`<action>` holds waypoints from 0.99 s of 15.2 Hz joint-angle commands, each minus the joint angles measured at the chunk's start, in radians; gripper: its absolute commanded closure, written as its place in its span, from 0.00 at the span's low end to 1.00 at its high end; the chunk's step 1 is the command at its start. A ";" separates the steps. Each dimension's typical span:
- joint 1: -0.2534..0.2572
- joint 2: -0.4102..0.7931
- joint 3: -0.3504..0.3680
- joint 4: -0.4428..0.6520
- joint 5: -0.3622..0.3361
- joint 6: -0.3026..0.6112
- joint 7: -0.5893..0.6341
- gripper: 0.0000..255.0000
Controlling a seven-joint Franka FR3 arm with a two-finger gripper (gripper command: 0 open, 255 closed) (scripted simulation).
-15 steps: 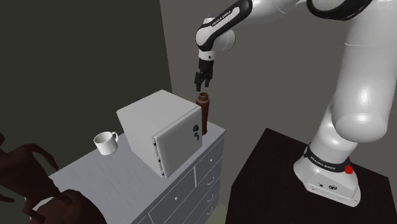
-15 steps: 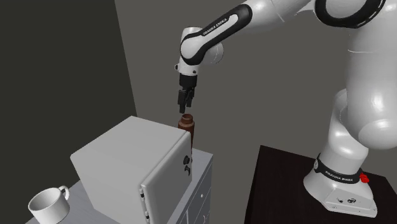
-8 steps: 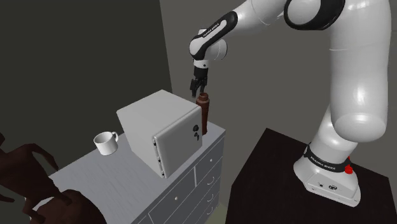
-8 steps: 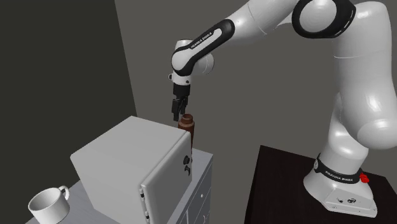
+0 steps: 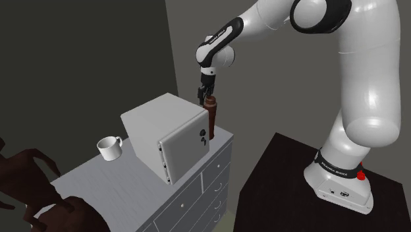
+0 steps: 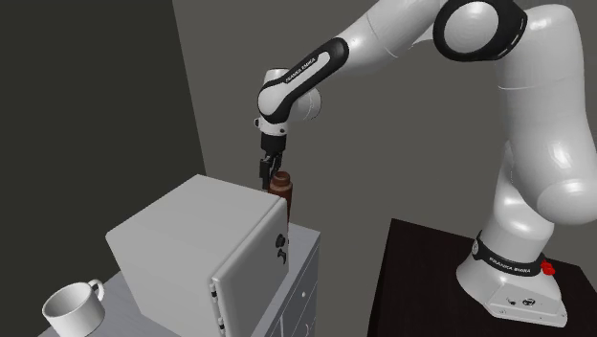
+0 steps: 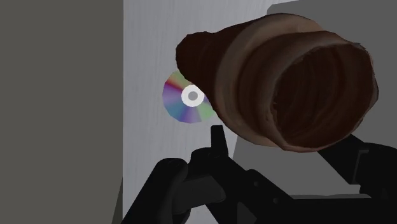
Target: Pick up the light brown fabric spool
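The spool (image 5: 211, 120) is a tall dark-brown cylinder. It stands upright on the grey dresser top (image 5: 224, 137), tight against the right side of a white box. In the second exterior view the spool (image 6: 283, 194) rises just past the box's top edge. My black gripper (image 5: 205, 97) has come down from above onto the spool's top, on its box side (image 6: 267, 174). Seen from the wrist, the spool's hollow brown top (image 7: 286, 83) sits beside the two fingers of the gripper (image 7: 286, 143). One fingertip (image 7: 217, 135) touches its rim and the jaws are open.
The white box (image 5: 168, 135) has a front door slightly ajar. A white mug (image 5: 110, 147) stands left of it on the dresser. A shiny disc (image 7: 185, 98) lies on the dresser beside the spool. A dark brown shape (image 5: 33, 191) is at lower left. My black stand (image 5: 276, 188) is at right.
The gripper came down from above the spool to its top, shifting slightly toward the box. Its fingers, apart before, are still apart, beside the spool's upper end. The spool has not moved.
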 commanded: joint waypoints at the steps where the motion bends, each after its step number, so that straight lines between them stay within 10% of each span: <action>1: 0.000 0.002 0.000 -0.002 0.000 0.000 0.000 1.00; 15: 0.006 -0.055 -0.012 0.029 -0.029 -0.083 0.032 1.00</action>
